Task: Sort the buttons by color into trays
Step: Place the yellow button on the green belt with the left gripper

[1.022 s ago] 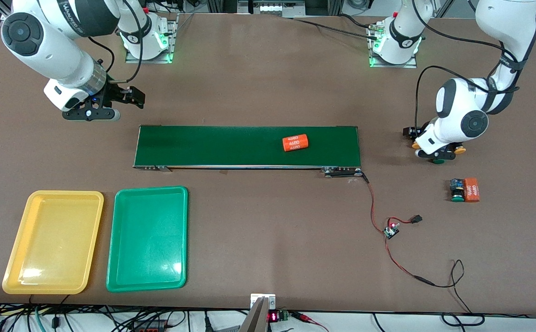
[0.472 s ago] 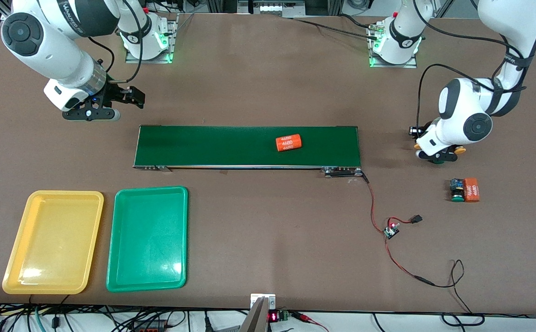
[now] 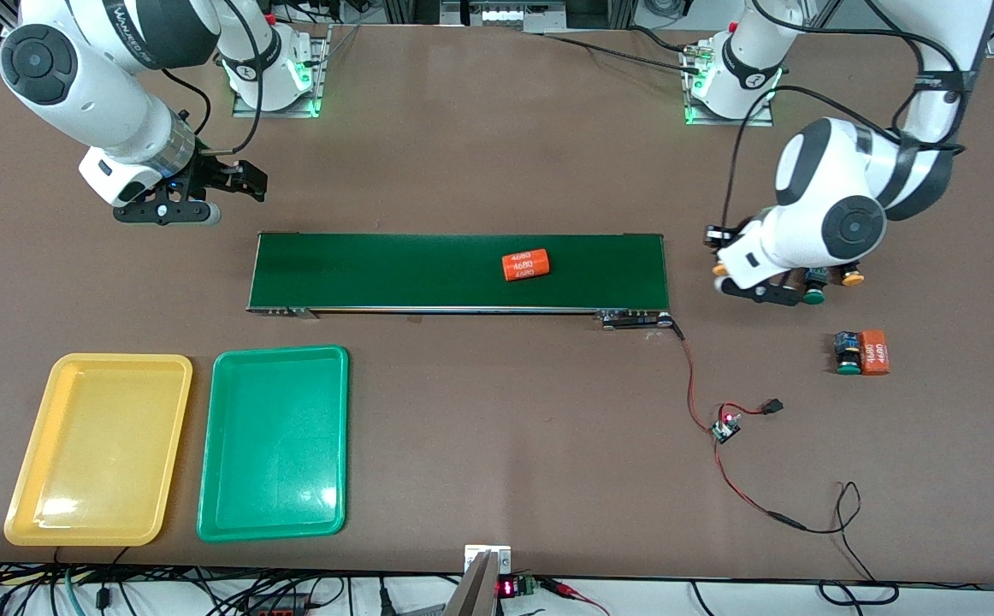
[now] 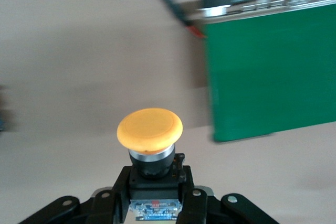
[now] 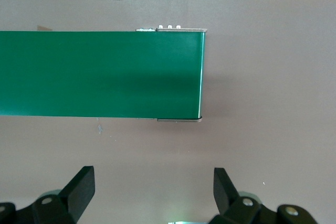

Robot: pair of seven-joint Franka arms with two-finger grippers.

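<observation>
My left gripper [image 3: 732,278] [image 4: 156,192] is shut on the black body of a button whose orange-yellow cap [image 4: 150,129] [image 3: 719,269] sticks out past the fingers. It hangs over the table just off the conveyor belt's [image 3: 420,269] [image 4: 273,72] end nearest the left arm. Partly hidden under that arm, a green button [image 3: 813,297] and an orange-yellow button [image 3: 850,278] lie on the table. A second green button [image 3: 846,352] lies nearer the camera. The yellow tray [image 3: 95,445] and the green tray [image 3: 275,445] hold nothing. My right gripper [image 3: 198,192] [image 5: 154,187] waits open above the table by the belt's other end.
An orange cylinder marked 4680 [image 3: 524,265] lies on the belt; another [image 3: 873,352] touches the nearer green button. A red-and-black wire with a small circuit board [image 3: 726,428] trails from the belt's corner toward the table's front edge.
The left gripper closed on the orange-yellow button and carried it toward the belt's end. The cylinder on the belt has slid toward the right arm's end. The right arm has stayed put.
</observation>
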